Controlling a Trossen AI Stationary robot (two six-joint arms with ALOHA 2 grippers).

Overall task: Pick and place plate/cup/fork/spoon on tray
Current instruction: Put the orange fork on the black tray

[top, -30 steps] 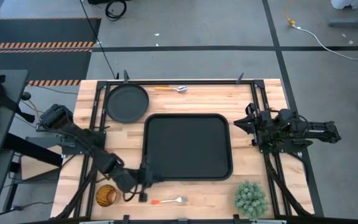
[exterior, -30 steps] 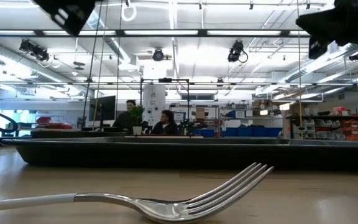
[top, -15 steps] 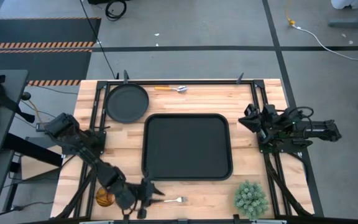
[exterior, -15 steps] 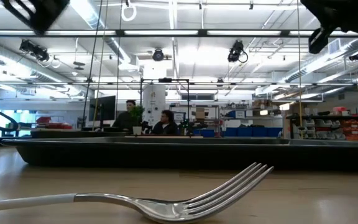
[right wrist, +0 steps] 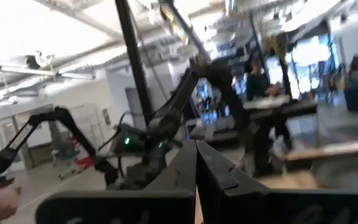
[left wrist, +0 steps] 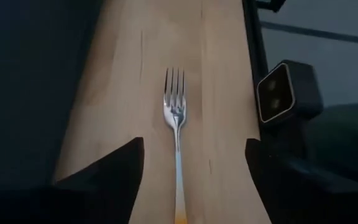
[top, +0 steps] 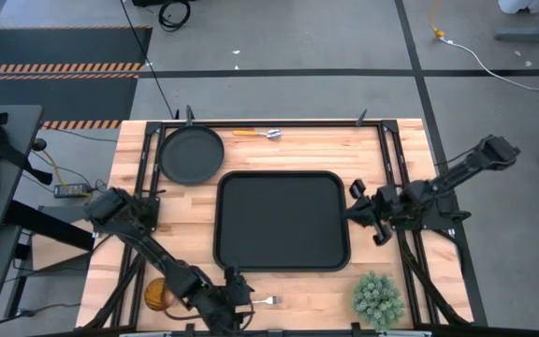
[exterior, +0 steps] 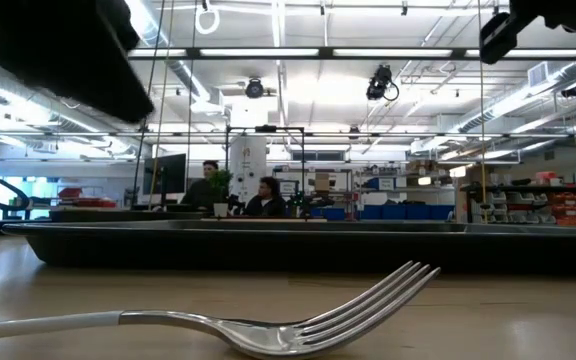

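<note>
Two tools: yours to check.
Left tool (left wrist: 188,171): fingers apart, straddling fork (left wrist: 176,118) handle on worktop (top: 288,154).
Right tool (top: 356,208): fingers together, at tray (top: 282,221) edge.

A pale wooden table (top: 279,154) made of butcher-block strips carries everything. The black tray (top: 282,221) lies flat at its middle. At the far left corner sits the round black plate (top: 192,154), with the spoon (top: 258,134) just beside it along the far edge. Along the near edge lie the amber cup (top: 158,294), the fork (top: 266,301), and a green spiky plant (top: 377,298) at the right corner.
</note>
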